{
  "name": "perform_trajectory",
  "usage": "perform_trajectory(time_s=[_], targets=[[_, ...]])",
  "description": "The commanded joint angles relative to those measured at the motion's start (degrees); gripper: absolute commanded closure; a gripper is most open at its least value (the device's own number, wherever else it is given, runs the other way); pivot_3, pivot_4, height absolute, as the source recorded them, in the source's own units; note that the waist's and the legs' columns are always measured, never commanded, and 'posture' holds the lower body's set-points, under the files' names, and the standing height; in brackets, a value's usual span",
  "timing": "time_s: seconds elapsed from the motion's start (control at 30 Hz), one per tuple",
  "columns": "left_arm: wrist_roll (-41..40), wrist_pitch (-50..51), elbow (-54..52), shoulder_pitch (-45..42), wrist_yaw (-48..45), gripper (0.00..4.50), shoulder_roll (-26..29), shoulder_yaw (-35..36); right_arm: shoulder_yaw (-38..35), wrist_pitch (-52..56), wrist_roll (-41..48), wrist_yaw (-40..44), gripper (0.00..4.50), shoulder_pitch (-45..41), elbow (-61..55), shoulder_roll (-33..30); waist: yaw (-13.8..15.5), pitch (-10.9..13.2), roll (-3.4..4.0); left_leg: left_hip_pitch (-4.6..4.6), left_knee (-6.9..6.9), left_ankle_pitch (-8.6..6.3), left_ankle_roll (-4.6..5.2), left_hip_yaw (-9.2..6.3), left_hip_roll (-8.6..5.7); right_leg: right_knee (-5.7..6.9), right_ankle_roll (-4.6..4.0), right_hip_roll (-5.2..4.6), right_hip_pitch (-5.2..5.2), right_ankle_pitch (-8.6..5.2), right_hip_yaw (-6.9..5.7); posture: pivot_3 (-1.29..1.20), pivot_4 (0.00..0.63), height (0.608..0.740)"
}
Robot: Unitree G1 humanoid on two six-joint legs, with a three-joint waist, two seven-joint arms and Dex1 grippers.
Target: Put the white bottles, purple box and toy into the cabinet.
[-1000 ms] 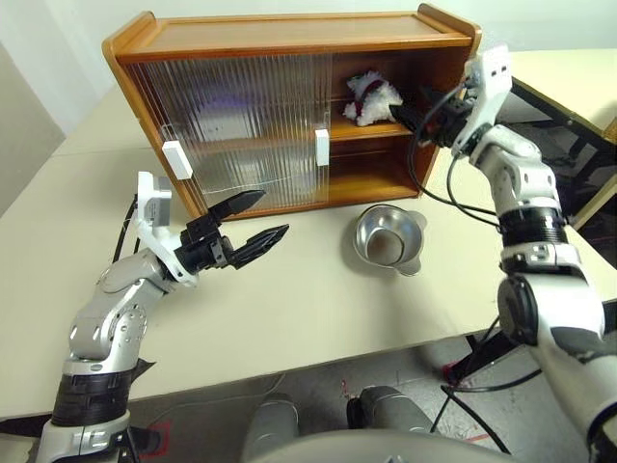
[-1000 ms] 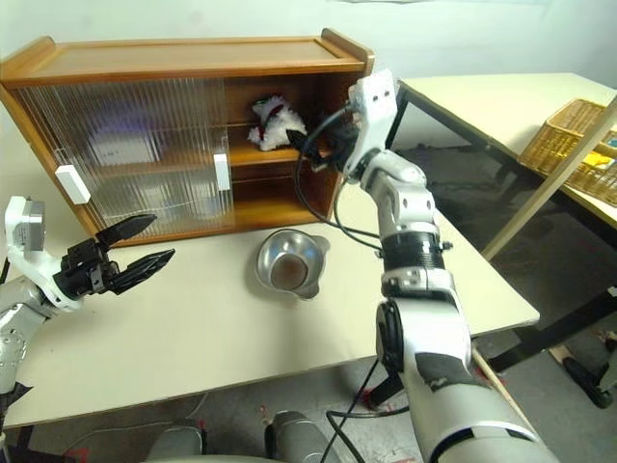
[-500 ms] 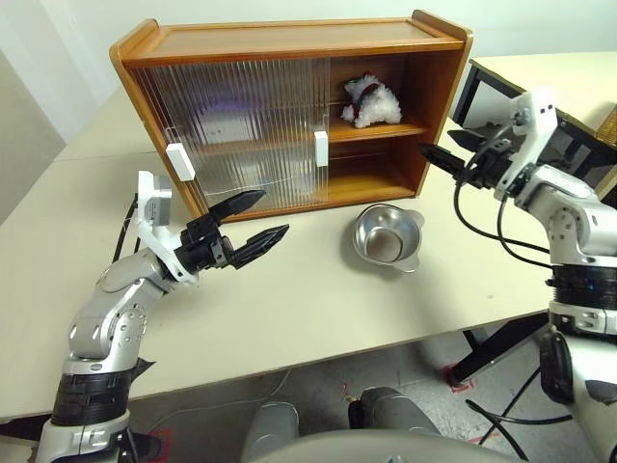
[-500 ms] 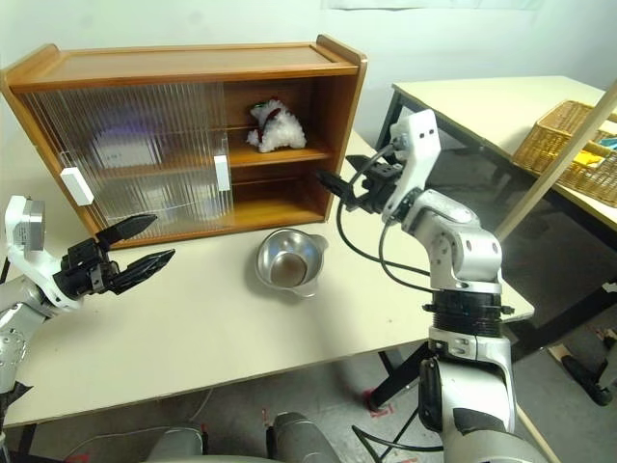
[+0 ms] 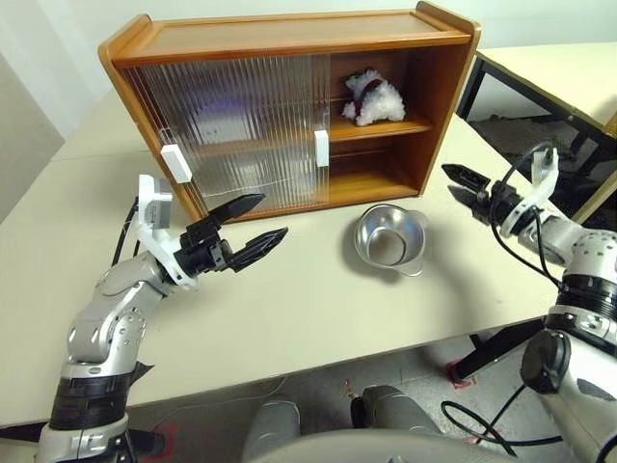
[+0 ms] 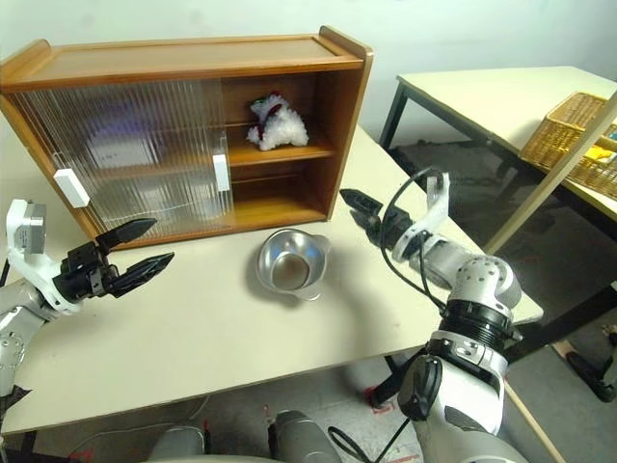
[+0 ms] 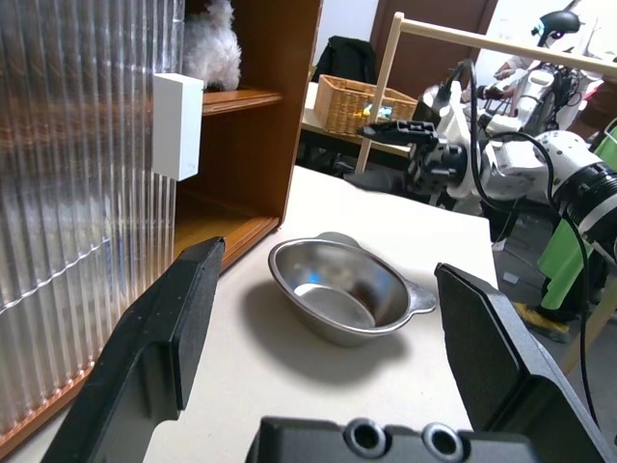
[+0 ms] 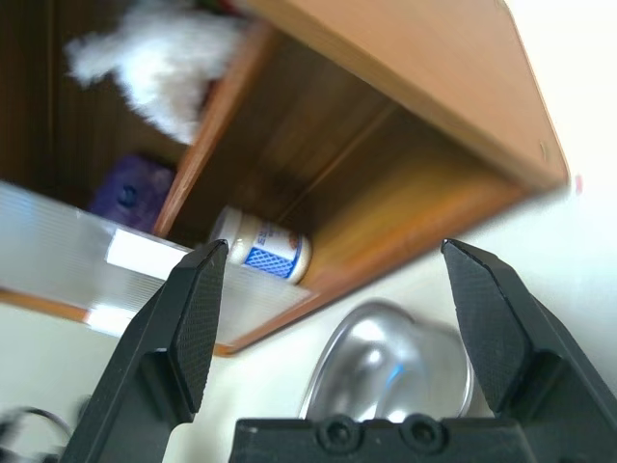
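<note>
White plush toy [image 5: 371, 97] now on cabinet [image 5: 289, 34] upper shelf; right gripper [image 5: 467, 187] withdrawn, jaws apart, empty.
One white bottle [image 8: 262, 256] and, seemingly, purple box [image 8: 130, 190] inside; left gripper [image 5: 249, 226] splayed, idle.

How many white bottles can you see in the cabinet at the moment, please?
1: a white bottle stands on the cabinet's bottom shelf, partly behind the sliding door. The second may be hidden behind the doors.
</note>
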Motion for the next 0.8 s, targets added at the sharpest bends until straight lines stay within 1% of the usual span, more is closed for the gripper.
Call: perform_trajectory(time_s=[0.03, 0.37, 0.53, 0.8], targets=[[0.5, 0.2, -0.9, 0.4, 0.2, 0.00, 0.7, 0.2, -2.9, 2.8, 2.5, -2.3, 0.05, 0.0, 4.4, -0.2, 0.0, 0.0, 0.01, 0.01, 0.00, 0.00, 0.00, 0.00, 0.00, 0.00, 0.02, 0.00, 0.01, 0.00, 0.00, -0.02, 0.020, 0.740], [0.2, 0.8, -1.7, 0.2, 0.9, 0.00, 1.3, 0.3, -1.1, 6.7, 2.4, 0.7, 0.05, 4.2, 9.8, -1.0, 0.0, 0.1, 0.08, 0.02, 0.01, 0.00, 0.01, 0.02, -0.04, 0.00, 0.07, 0.01, 0.03, 0.01, -0.06, -0.02, 0.019, 0.740], [0.0, 1.0, -1.7, 0.0, 0.8, 0.00, 1.8, 0.4, 0.8, 3.5, 0.9, 3.4, 0.05, 4.7, 13.6, -0.6, 0.0, 0.1, 0.09, 0.02, 0.01, -0.01, 0.02, 0.02, -0.05, 0.01, 0.07, 0.02, 0.03, 0.01, -0.12, -0.02, 0.018, 0.740], [0.0, 0.8, -1.5, 0.4, 0.5, 0.00, 2.2, 0.6, 2.9, -1.9, -0.6, 6.2, 0.05, 2.5, 20.0, -0.8, -0.1, 0.1, 0.08, 0.04, 0.01, -0.01, 0.02, 0.03, -0.05, 0.01, 0.08, 0.01, 0.04, 0.03, -0.10, -0.01, 0.014, 0.740]])
